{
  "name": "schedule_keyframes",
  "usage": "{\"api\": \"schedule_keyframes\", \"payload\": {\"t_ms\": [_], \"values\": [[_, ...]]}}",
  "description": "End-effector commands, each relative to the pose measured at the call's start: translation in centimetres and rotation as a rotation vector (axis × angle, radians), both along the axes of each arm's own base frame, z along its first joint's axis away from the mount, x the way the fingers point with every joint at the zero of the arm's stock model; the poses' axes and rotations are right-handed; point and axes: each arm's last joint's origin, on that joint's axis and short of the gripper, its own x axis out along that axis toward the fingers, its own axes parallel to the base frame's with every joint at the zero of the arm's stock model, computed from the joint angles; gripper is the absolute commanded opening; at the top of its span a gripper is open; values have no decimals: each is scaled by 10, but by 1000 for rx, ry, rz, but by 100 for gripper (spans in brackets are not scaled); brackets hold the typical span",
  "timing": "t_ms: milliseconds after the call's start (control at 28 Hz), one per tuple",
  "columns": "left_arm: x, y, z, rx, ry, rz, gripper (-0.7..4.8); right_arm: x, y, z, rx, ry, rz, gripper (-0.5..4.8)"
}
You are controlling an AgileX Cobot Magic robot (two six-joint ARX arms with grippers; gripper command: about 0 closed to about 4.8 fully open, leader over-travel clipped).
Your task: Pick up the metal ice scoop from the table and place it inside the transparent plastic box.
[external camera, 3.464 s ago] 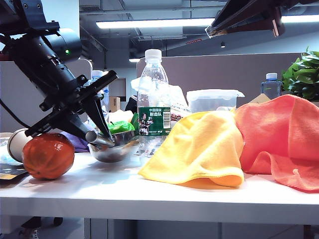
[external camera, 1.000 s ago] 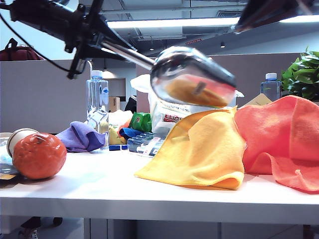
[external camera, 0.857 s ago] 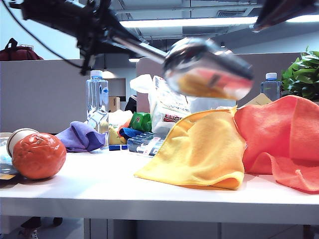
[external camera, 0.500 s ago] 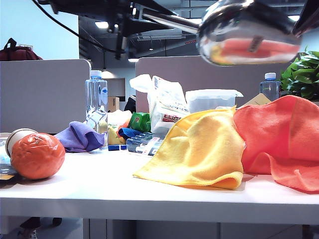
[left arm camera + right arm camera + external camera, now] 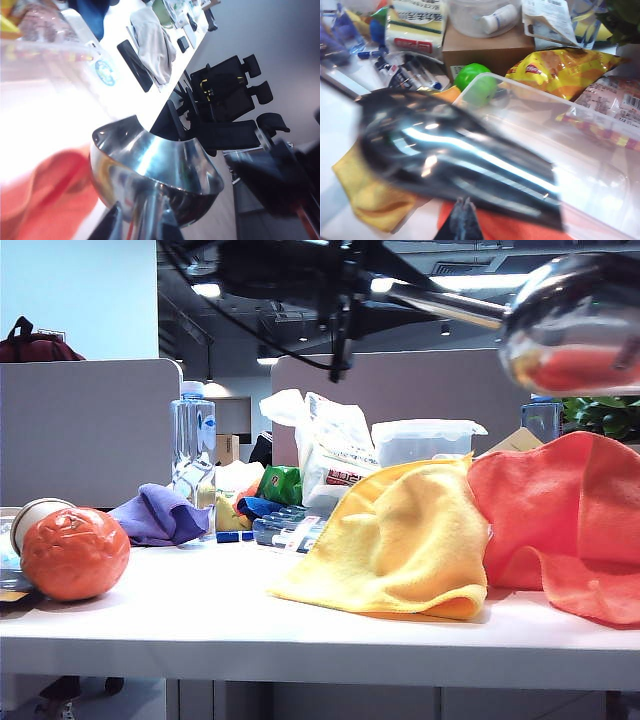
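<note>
The metal ice scoop (image 5: pixel 575 330) hangs high at the upper right, above the orange-red cloth, its tubular handle pointing left into my left gripper (image 5: pixel 372 285), which is shut on it. In the left wrist view the shiny bowl (image 5: pixel 155 170) fills the foreground, the handle clamped in my left gripper (image 5: pixel 142 230), with the transparent plastic box (image 5: pixel 40 55) beyond it. The right wrist view shows the blurred scoop (image 5: pixel 450 155) crossing in front of the transparent plastic box (image 5: pixel 580 145). My right gripper (image 5: pixel 462 212) is shut and holds nothing. It is outside the exterior view.
An orange ball (image 5: pixel 75 552) sits at the front left. A yellow cloth (image 5: pixel 400 540) and an orange-red cloth (image 5: pixel 570 520) drape over the middle and right. A water bottle (image 5: pixel 193 445), a lidded tub (image 5: pixel 425 435), bags and a plant (image 5: pixel 605 415) crowd the back.
The left arm has lifted the scoop off the table by the ball and swung it up and right, to above the orange-red cloth. The green-labelled bottle is now gone from view.
</note>
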Motion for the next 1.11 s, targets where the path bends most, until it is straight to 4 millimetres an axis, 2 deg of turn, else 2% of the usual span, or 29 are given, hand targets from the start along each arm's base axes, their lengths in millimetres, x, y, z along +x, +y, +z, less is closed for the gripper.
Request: {"api": "schedule_keyframes", "payload": {"t_ms": [36,179,393,643,964,1107], "values": [[8,-19,9,-32,-75,-17,-6,-12,-3,3,-23,-13,-49,-2],[18,-31,3,-26,-84,9,-6,-22,-5,6,-30,-37,-73,-2],[30,-38,-25,20,-45,57,-6,-29,-6,7,-44,-53,-107,-2],[29,-60,-50,16,-10,44,-6,-35,-6,7,-39,-52,-107,-2],[31,-85,-55,-37,-19,48,-6,-49,-6,8,-39,-63,-121,-2],[36,-89,-53,-38,-44,117,-6,-55,-6,8,-36,-71,-125,-2]]}}
